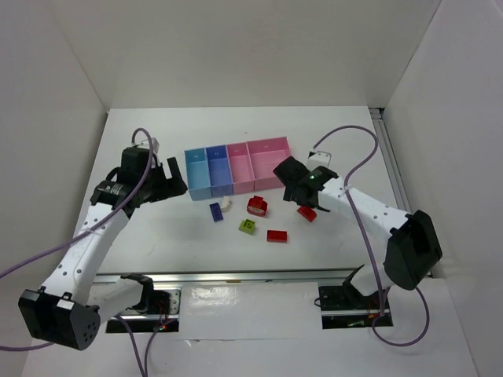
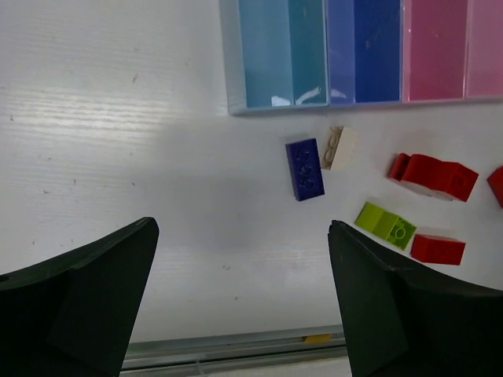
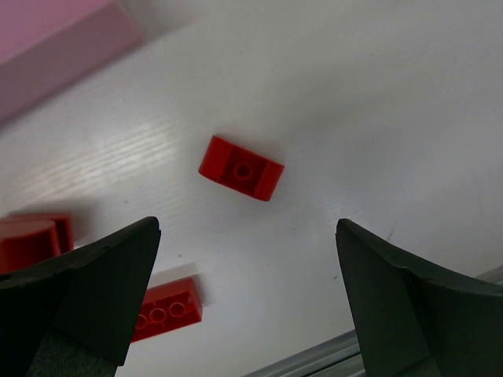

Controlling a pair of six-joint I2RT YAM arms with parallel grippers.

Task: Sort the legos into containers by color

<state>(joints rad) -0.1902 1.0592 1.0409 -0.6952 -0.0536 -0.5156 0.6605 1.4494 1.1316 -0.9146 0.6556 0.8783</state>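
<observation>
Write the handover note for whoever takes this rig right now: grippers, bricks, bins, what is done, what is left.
Left gripper: open, empty, above bare table to the left of the bricks.
Right gripper: open, empty, over a red brick, not touching it.
Bins: all four look empty.
On the table in front of them: dark blue brick beside whitish brick, lime green brick, and two other red bricks.
Done: nothing sorted yet.
Left: all six bricks still need to go into bins by color.
</observation>
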